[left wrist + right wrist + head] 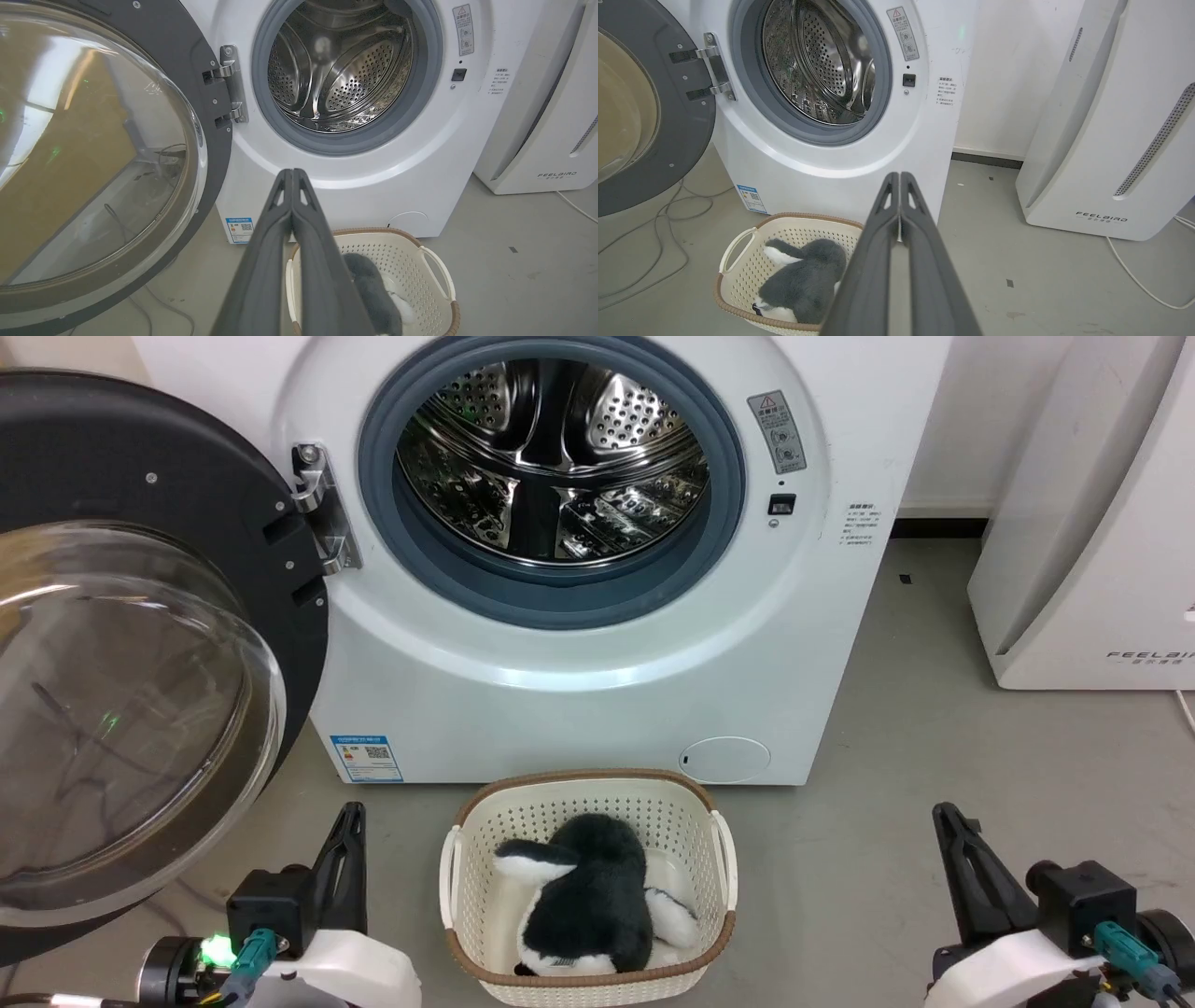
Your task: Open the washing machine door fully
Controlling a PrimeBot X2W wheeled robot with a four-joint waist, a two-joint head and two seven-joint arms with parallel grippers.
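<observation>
The washing machine door (140, 644) fills the left side of the head view. It is swung out on its metal hinge (322, 509), with the dark grey inner side and the bulging glass bowl facing the camera. Its free rim runs off the left edge and down into the lower left corner. The washing machine (579, 691) takes up the upper centre, its steel drum (551, 457) fully exposed inside the grey rubber ring (560, 602).

The left pincer (350, 821) sits at the lower left, just right of the door's lower rim and apart from it. In the left wrist view its fingers (261, 261) are pressed together with nothing between them. The right pincer (945, 817) sits at the lower right over bare floor (887, 709), well away from the door. Its fingers (924, 261) are likewise pressed together and hold nothing.

A cream basket (719, 859) holding a dark grey and white plush toy (583, 896) stands at the lower centre, between the two pincers and just in front of the machine's base. It lies below the round cap (725, 759) and to the right of the blue label (366, 758). A white slanted appliance (1092, 523) closes off the right edge, with a strip of open floor between it and the machine. In the right wrist view, loose cables (658, 228) trail across the floor beneath the open door at the left.
</observation>
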